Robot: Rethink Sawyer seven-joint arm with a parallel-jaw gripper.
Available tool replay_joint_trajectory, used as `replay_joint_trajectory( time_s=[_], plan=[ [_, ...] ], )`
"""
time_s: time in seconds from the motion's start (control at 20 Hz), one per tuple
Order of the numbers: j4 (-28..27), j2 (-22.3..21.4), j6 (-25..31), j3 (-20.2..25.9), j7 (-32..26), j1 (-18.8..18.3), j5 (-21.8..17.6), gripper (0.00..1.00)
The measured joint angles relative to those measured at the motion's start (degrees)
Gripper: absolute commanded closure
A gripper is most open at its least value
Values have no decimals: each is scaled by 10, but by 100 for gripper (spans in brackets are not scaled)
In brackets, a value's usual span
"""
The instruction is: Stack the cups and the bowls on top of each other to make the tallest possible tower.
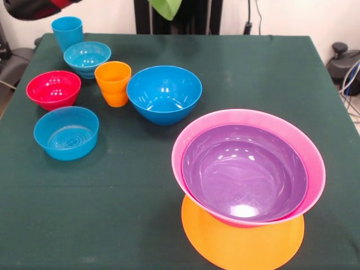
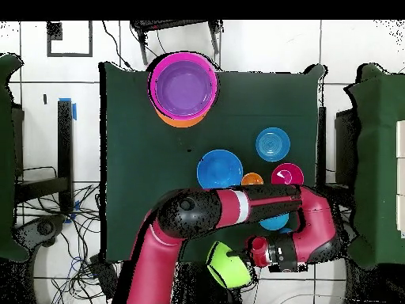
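Observation:
The tower stands at the table's front right: an orange bowl (image 1: 242, 244) upside down as base, a pink bowl (image 1: 312, 163) on it, a purple bowl (image 1: 244, 169) nested inside. It also shows in the overhead view (image 2: 184, 85). My gripper (image 2: 247, 255) holds a green bowl (image 2: 225, 265) in the air beyond the table's robot-side edge; the bowl's rim shows at the front view's top edge (image 1: 166, 7). On the left stand the orange cup (image 1: 113, 83), the light blue cup (image 1: 67, 32), a large blue bowl (image 1: 164, 93), a red bowl (image 1: 53, 89) and two small blue bowls (image 1: 87, 56) (image 1: 66, 132).
The red and black arm (image 2: 237, 207) lies across the table's robot side in the overhead view and covers the light blue cup and part of one small blue bowl (image 2: 273, 222). An arm link shows at the front view's top left (image 1: 34, 7). The dark green cloth (image 1: 129, 208) covers the table.

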Motion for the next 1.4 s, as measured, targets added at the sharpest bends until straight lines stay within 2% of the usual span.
replay_joint_trajectory(
  time_s=[0.2, 0.6, 1.4],
  plan=[
    [-6, -1, 14, 14, 0, 0, 5, 100],
    [-29, -17, 94, 41, 0, -1, 56, 100],
    [-42, -105, 98, 49, 11, 4, 64, 100]
  ],
)
